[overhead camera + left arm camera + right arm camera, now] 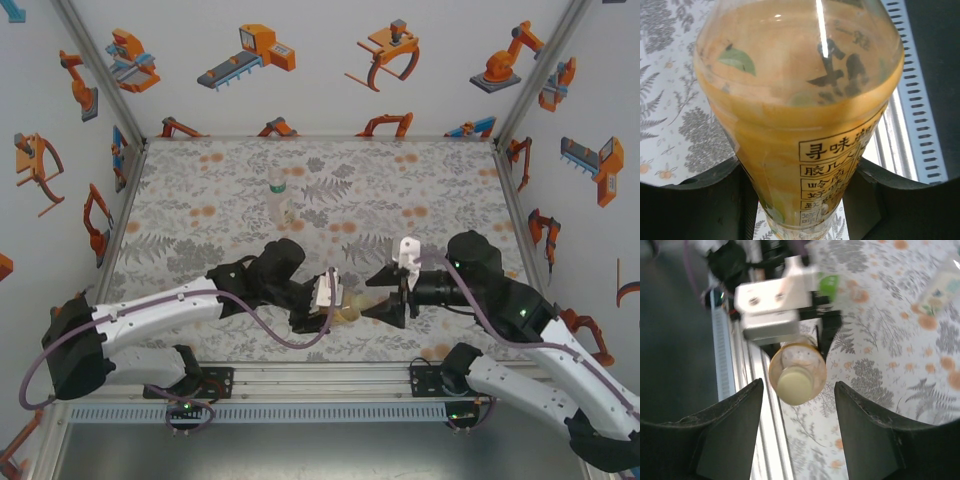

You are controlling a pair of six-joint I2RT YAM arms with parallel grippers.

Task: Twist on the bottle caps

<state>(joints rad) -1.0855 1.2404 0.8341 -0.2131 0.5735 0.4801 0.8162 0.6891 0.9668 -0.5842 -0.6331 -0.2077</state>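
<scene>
Left gripper [323,298] pinched the amber bottle [790,130] sideways by its body just above the near rail [320,375], its pale cap [795,385] facing the spread right gripper [378,297]; the plastic looked light, thin and slick, so best taken by the cap rim.

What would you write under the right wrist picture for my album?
Left claw holds the amber bottle, pale cap facing the open right claw.

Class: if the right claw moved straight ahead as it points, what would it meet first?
Probably the pale cap on the amber bottle, which the left claw holds; depth is unclear.
</scene>
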